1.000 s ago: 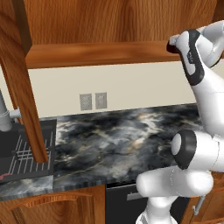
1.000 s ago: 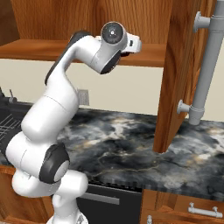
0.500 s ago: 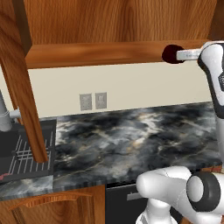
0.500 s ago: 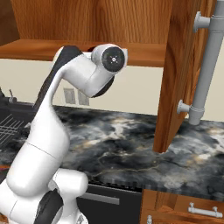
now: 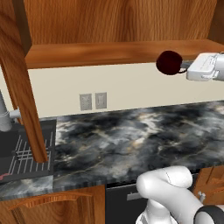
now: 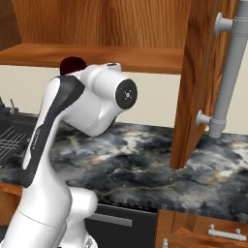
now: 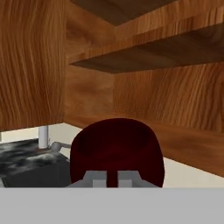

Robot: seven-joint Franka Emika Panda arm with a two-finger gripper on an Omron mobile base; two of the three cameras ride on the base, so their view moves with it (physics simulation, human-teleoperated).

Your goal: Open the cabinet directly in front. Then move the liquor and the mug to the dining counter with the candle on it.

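Furthest left, the reddish-brown wooden wall cabinet (image 5: 109,26) stood with its raised-panel door (image 5: 19,83) swung wide toward me, so the first step looked done and the shelf could be reached. Below it, at the left, sat a dark sink with a wire rack (image 5: 19,153), and right of that ran the black-and-grey marbled counter (image 5: 131,135), with two pale wall outlets (image 5: 93,101) on the cream wall behind. Moving right, the small squat dark red mug (image 5: 169,62) hung in the air just below and in front of the cabinet's bottom shelf edge, clear of the wood. My two-finger gripper (image 7: 112,178) had its tips pinched together on the mug's handle, holding it out sideways, I judged so as to carry it off. On the far right, the second door (image 6: 198,82) stood open too, its long grey bar handle (image 6: 227,72) facing me.
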